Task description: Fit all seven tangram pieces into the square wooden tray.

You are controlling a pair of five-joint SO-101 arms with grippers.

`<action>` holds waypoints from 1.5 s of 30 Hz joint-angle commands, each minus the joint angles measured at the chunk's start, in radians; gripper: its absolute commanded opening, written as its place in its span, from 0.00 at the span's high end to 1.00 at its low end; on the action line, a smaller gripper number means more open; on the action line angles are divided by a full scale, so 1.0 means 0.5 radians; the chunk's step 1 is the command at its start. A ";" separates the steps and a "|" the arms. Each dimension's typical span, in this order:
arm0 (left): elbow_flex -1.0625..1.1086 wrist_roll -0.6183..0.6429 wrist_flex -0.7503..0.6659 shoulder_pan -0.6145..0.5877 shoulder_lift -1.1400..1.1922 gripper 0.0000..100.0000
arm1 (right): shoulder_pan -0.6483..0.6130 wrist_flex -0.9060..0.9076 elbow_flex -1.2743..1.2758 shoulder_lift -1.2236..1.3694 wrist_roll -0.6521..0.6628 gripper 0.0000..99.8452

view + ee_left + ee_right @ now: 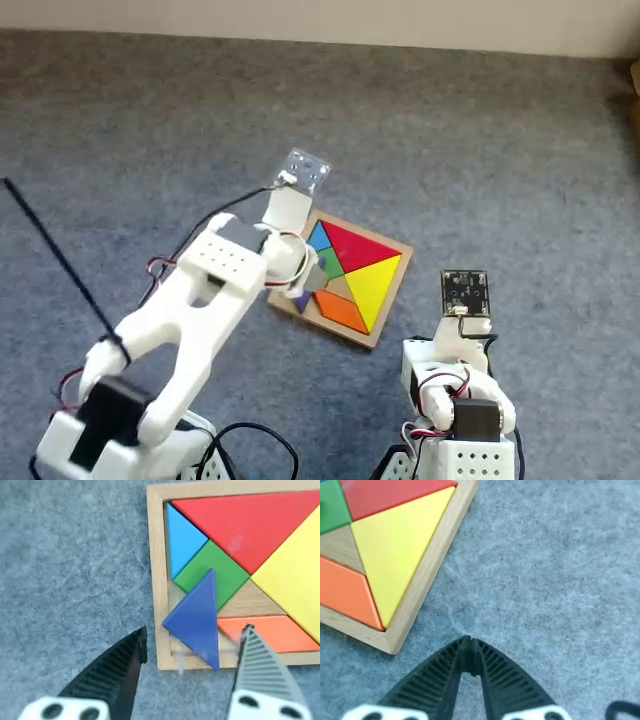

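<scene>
Hangs the left tool (195,629) released astride the blue triangle (197,620), askew over the wooden tray (156,555) rim and the green piece (227,575) near the tabletop's middle, probably for nudging into the tray corner left of the orange piece (270,632). Parks the right tool (468,650) clenched and empty beside the tray, likely out of the way.

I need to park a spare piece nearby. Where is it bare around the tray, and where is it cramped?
Bare: the grey carpet beyond the tray, and the strip between it and the right gripper. Inside, a wood gap between green, yellow and orange. Cramped: the corner where the left gripper straddles the blue triangle.
</scene>
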 commanded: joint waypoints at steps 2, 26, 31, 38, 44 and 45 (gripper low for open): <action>0.183 0.000 -0.295 -0.002 -0.250 0.83 | 0.029 0.020 0.259 -0.051 -0.003 0.99; -0.087 -0.003 -0.405 -0.005 0.321 0.96 | 0.029 0.020 0.259 -0.051 -0.003 0.99; -0.094 -0.003 -0.334 0.008 0.318 0.97 | 0.029 0.020 0.259 -0.051 -0.003 0.99; -0.087 -0.003 -0.298 0.051 0.318 0.97 | 0.029 0.020 0.259 -0.051 -0.003 0.99; -0.087 -0.003 -0.261 0.072 0.318 0.97 | 0.029 0.020 0.259 -0.051 -0.003 0.99; -0.091 -0.003 -0.249 0.072 0.318 0.97 | 0.029 0.020 0.259 -0.051 -0.003 0.99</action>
